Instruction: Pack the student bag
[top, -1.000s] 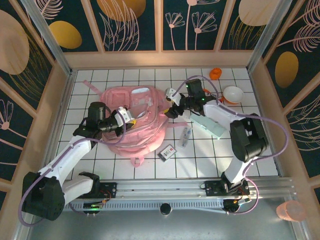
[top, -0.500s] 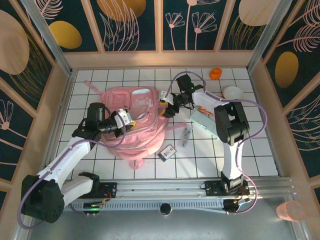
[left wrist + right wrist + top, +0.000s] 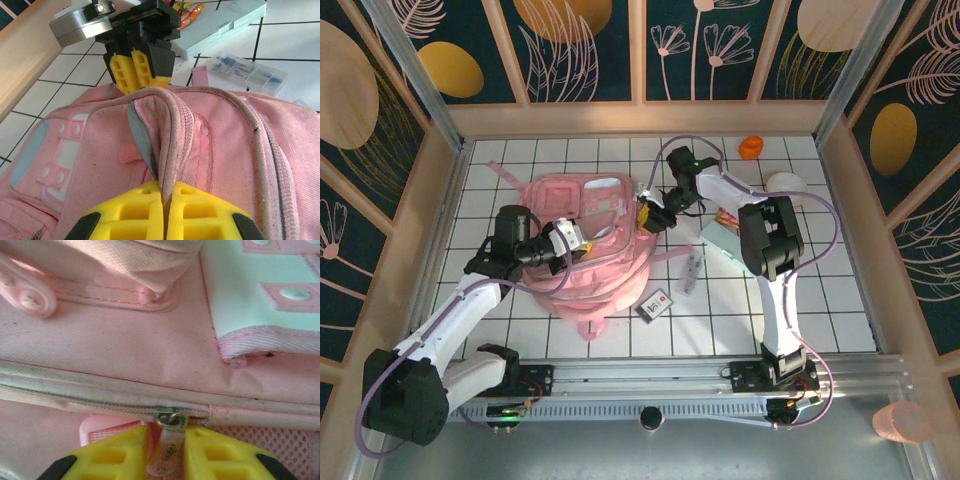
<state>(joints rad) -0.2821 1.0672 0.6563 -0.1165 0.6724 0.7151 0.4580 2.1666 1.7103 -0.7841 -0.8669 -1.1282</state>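
student bag (image 3: 610, 270) lies slumped on the counter (image 3: 860, 320) in the top view, between the two sets of jaws. in the left wrist view we find the left jaws clamped on a fold of its pink rim, the zip (image 3: 186, 140) running straight ahead to the right jaws. in the right wrist view the right jaws are closing on the zip pull (image 3: 167, 452), so we judge that arm nearer; the zip lies crosswise just beyond them. fabric soft, scuffed, white patch (image 3: 260, 285).

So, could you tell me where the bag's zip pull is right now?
In the right wrist view, the zip pull hangs at bottom centre, between the right gripper's still-open yellow fingers, just below the zip line of the student bag.
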